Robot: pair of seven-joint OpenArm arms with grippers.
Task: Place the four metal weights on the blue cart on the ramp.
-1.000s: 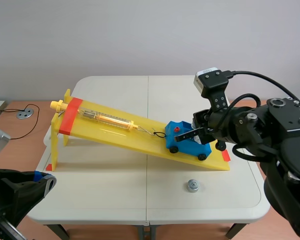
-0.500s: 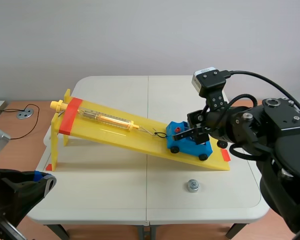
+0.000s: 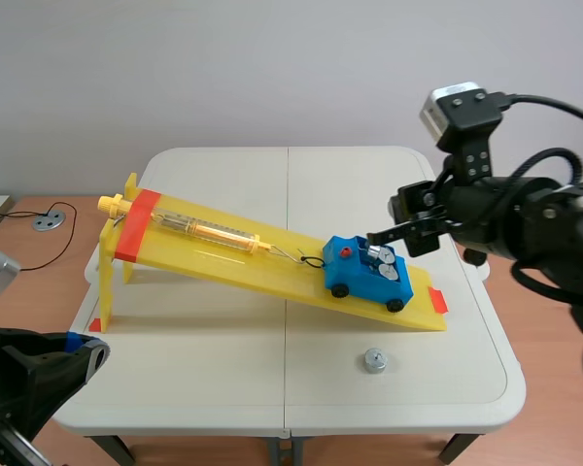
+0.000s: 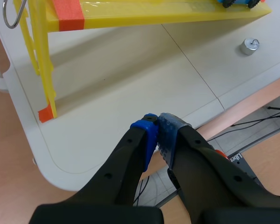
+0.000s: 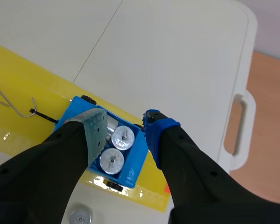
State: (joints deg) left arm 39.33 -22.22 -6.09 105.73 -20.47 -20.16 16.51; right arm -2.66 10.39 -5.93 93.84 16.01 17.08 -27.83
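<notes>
The white worktop [image 3: 223, 349] carries a long yellow ramp [image 3: 272, 267]. The ramp stands high on thin legs at the robot's left and slopes down to the surface at the right. A band of orange-red tape [image 3: 136, 225] crosses its high end.

The right end effector [image 5: 124, 125] hangs above the low part of the ramp. Its fingers are partly open with nothing between them, and it is clear of what lies under it. The left end effector [image 4: 157, 126] is low, off the near left corner of the worktop. Its two pads are pressed together on nothing.

A clear tube [image 3: 209, 230] with an orange core lies along the upper half of the ramp. A thin wire hook [image 3: 306, 260] links it to the cart.

The cart [image 3: 355, 277] is bright blue, boxy, with small black wheels and a red knob [image 3: 346, 250] on its uphill end. It sits on the ramp near the bottom, under the right end effector.

In its open tray lie shiny round metal weights [image 5: 123, 137]. Each is a short silver disc with a small stud in the middle of its top. Two show plainly in the right wrist view, side by side and touching. How many more lie beside them behind the finger pad cannot be told.

One more weight [image 3: 374, 361] of the same look stands alone on the worktop, in front of the ramp's low end and apart from it.
</notes>
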